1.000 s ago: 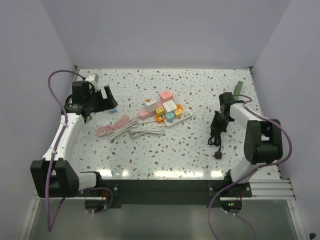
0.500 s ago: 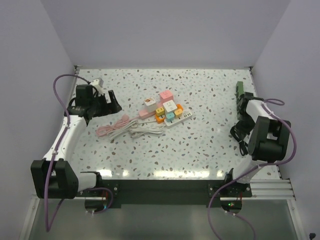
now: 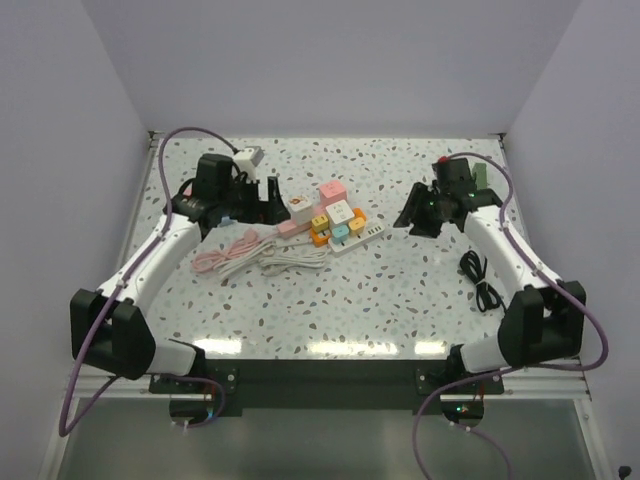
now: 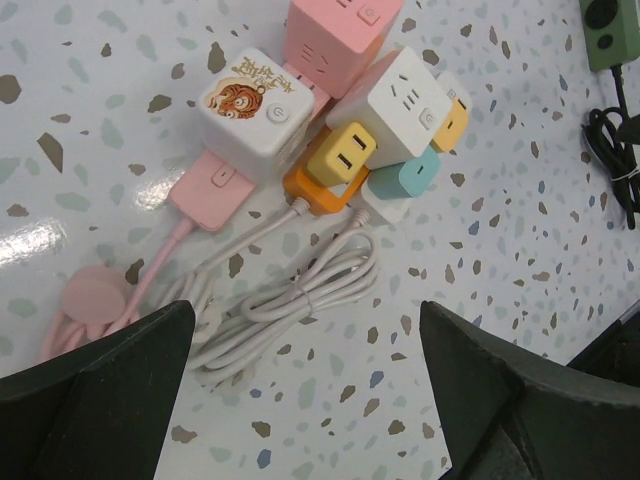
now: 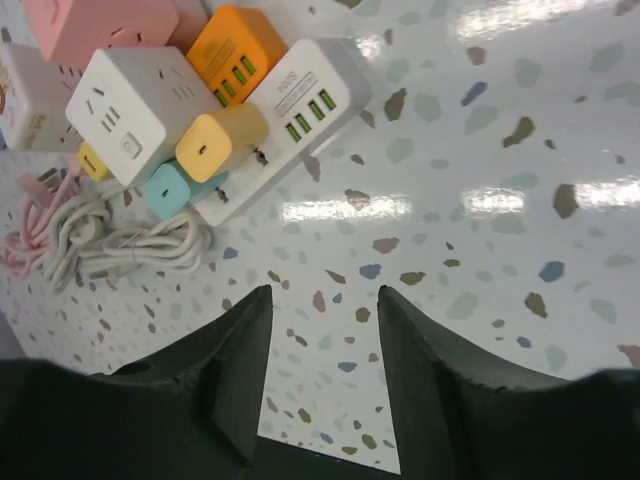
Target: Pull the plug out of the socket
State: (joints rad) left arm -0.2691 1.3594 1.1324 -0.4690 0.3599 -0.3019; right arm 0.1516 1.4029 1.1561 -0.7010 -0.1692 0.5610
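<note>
Mid-table, a little toward the far wall: yellow plug (image 5: 222,140) seated in the top face of the white strip (image 5: 345,75), with teal plug (image 5: 170,185) just beside it on one side, and white cube adapter (image 5: 130,100) and orange charger (image 5: 238,52) crowding in close. Looks light, hard and glossy — rigid plastic, nothing fragile, but likely slick and held firm by its pins. Best taken across the two flat side faces, high enough to miss the teal neighbour, then drawn straight out along the pins. Would otherwise probably lift the whole light strip with it. Worth pinning the strip at its bare end, by the green ports.

Near that end, right gripper (image 5: 322,300) hovering with jaws partly spread, nothing between them. Over the coiled white cord (image 4: 300,300), left gripper (image 4: 305,345) with jaws thrown wide, likewise empty.

For moving: open speckled table (image 3: 400,300) on the near side and to the right of the cluster, with black cable (image 3: 483,280) well apart by the right edge. Tighter on the left — pink strip (image 4: 210,190), tiger-sticker cube (image 4: 255,100) and loose cords, easy to snag.
</note>
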